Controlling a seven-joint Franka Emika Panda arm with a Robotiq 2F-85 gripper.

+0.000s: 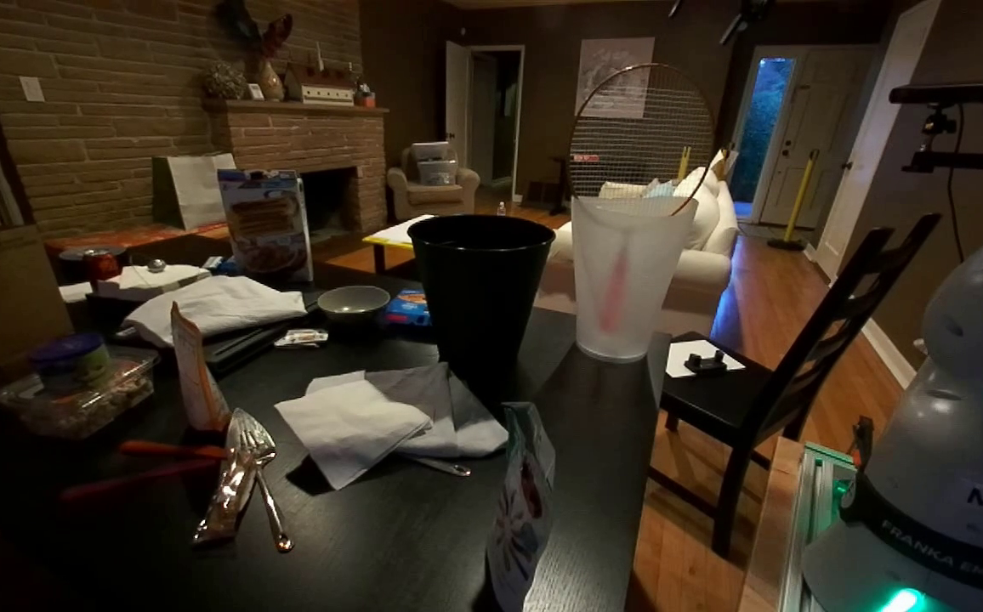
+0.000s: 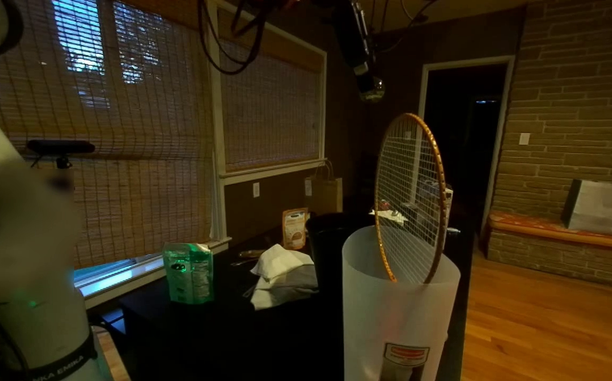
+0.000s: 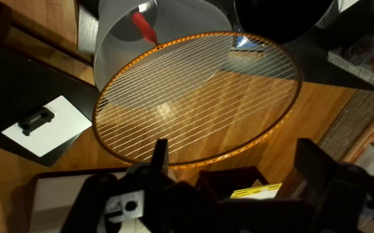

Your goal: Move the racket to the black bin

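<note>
Wide-spread tool (image 3: 232, 139) above racket (image 2: 411, 198) standing in translucent bin (image 1: 632, 280)

Condition of the tool: its two fingers (image 3: 161, 157) stand far apart in the wrist view. In both exterior views it appears at the upper edge, dimly lit, higher than the racket and apart from it.

Position of the racket: below the tool, head up and tilted, set in the translucent bin with its red handle (image 3: 144, 27) down inside. In the wrist view most of the head shows ahead of the fingertips.

Position of the black bin (image 1: 481, 297): also below the tool, upright, just beside the translucent bin; in the wrist view it lies past the racket's head from the tool. Its interior is too dark to read.

Both bins rest on the dark counter (image 1: 398, 544), beneath the tool's level. Sharing that surface, likewise lower than the tool: pale cloths (image 1: 355, 421), a bowl (image 1: 353, 303) and an upright pouch (image 2: 188, 272).

Next to the counter stands a chair (image 1: 738, 395). In the wrist view its seat is off to the left of the tool, bearing a white sheet (image 3: 57, 126) with a small black part (image 3: 36, 120) on it.
</note>
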